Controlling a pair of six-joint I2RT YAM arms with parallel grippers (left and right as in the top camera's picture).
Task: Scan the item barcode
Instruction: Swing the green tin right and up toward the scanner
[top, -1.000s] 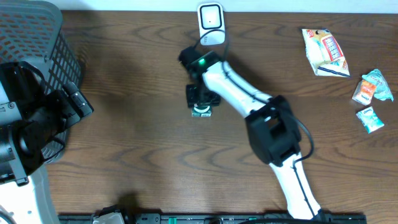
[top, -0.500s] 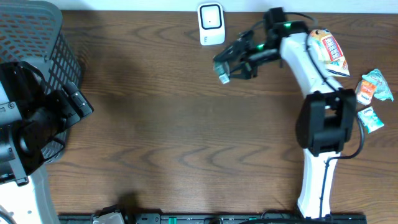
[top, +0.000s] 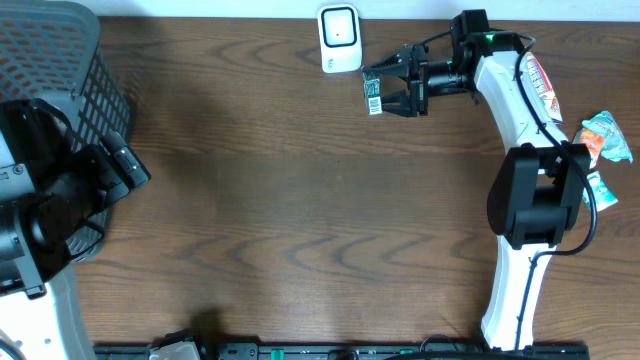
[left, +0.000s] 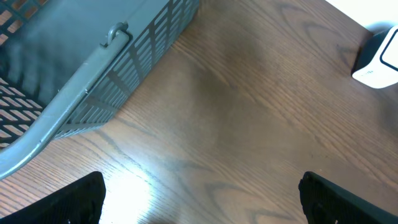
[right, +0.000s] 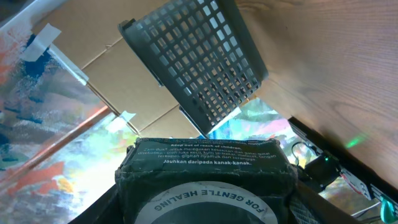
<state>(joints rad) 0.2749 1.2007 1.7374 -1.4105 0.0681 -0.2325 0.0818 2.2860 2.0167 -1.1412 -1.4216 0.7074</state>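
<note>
**Spotter:** What changed in the last second?

**Me:** I moved the item (top: 373, 94). A second ago my right gripper (top: 392, 88) held it low over the counter (top: 300, 210), below the scanner (top: 339, 38). Half a second ago it was below the scanner's right edge. Now it sits just beside the scanner's right edge, lifted clear of the wood and not touching the scanner.

**Spotter:** Do you have a firm hold on it?

**Me:** Yes. My right gripper is partly closed, pinching the item from both sides. In my wrist view it fills the bottom of the picture, with printed text facing the lens.

**Spotter:** What about your left?

**Me:** My left gripper (left: 200, 193) is spread wide and holds nothing. It hangs far to the scanner's left, by the basket (top: 60, 60).

**Spotter:** What does the move mean for the scan?

**Me:** I think I'm in the presenting step. From overhead a white striped label (top: 373, 96) shows on the end farthest from the scanner. I can't tell whether it squarely faces the scanner window, so I may still need to turn my wrist a little.
</note>
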